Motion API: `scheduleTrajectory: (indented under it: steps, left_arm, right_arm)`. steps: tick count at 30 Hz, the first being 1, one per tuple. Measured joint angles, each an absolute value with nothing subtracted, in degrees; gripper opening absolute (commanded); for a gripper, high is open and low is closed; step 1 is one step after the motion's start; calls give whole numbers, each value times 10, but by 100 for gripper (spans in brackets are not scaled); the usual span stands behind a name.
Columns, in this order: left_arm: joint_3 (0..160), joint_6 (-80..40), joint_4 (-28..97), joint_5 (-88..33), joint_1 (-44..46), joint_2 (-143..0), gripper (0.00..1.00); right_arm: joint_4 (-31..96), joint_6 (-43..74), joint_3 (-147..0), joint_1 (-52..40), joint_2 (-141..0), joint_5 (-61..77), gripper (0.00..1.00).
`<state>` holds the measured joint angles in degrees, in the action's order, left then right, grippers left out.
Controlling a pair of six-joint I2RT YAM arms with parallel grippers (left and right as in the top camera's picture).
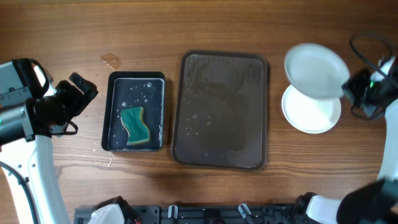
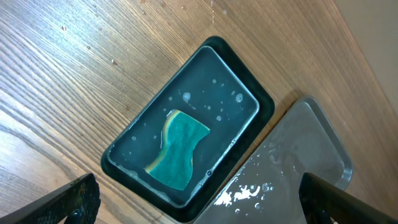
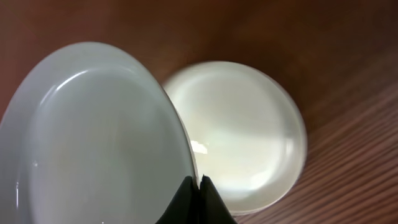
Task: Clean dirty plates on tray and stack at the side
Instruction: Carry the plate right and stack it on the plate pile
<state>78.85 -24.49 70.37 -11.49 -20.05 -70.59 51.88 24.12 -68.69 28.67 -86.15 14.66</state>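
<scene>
Right end effector [image 3: 200,186] is clamped on the rim of the held plate [image 3: 99,137], fingertips pinched together w/ only the plate edge between them. The plate looks plain white, no teal smear visible, and appears tilted rather than level. Just beyond and below it sits the stack [image 1: 314,115] on the bench [image 1: 62,31], to the right of the brown tray [image 1: 221,111]. Can't tell how many plates are in it (only one rim shows from overhead).

Key relation: the held plate overlaps only the stack's far edge, so the stack centre lies below the plate centre and a bit back toward the robot. Plates are round, so there's no long axis to line up; only centre-over-centre and levelling matter. My read is that this is the set-down. The next move calls for a short pull back, levelling out, then lowering. The risk is a tilted rim landing first and sliding off.

Farther left, the brown tray has no plates on it. It's wet w/ droplets, long axis running away from the robot. Beyond it the black tray [image 1: 137,112] holds water and a teal sponge [image 1: 135,124]. Left end effector [image 2: 199,190] hovers just left of that, fingers wide apart, gripping nothing. The right arm is far nearer to the stack, reaching in from the stack's right.
</scene>
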Motion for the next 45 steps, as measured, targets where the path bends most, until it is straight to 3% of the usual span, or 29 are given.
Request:
scheduleTrajectory:
  steps: [4,5,6,7,9,15,19,22,24,28,33,38,45]
  left_arm:
    - [788,-245,704,-115,-201,-706,100]
    - [788,-245,704,-115,-201,-706,100]
    - [788,-245,704,-115,-201,-706,100]
    - [788,-245,704,-115,-201,-706,100]
    - [788,-245,704,-115,-201,-706,100]
    - [788,-245,704,-115,-201,-706,100]
    - [788,-245,704,-115,-201,-706,100]
    - [788,-245,704,-115,-201,-706,100]
    - [788,-245,704,-115,-201,-706,100]
    - [788,-245,703,-115,-201,-706,100]
    - [788,-245,704,-115,-201,-706,100]
    - [788,-245,704,-115,-201,-706,100]
    - [788,-245,704,-115,-201,-706,100]
  right_arm:
    - [434,248,-597,321,-914,136,4]
    - [432,248,-593,321,-922,135,9]
    - [432,248,-593,320,-928,134,34]
    - [431,249,-593,319,-929,132,45]
    - [437,251,-593,319,-929,130,50]
    - [506,232,-620,305,-878,159,47]
    - [526,186,-650,224,-743,202,40]
    - [536,168,-655,144,-687,204,25]
    - [533,164,-655,95,-686,180,4]
    - [490,195,-644,48,-744,89,5]
    - [446,235,-640,76,-894,37,4]
    - [517,294,-634,119,-1002,27,4]
    - [572,331,-632,170,-997,4,4]
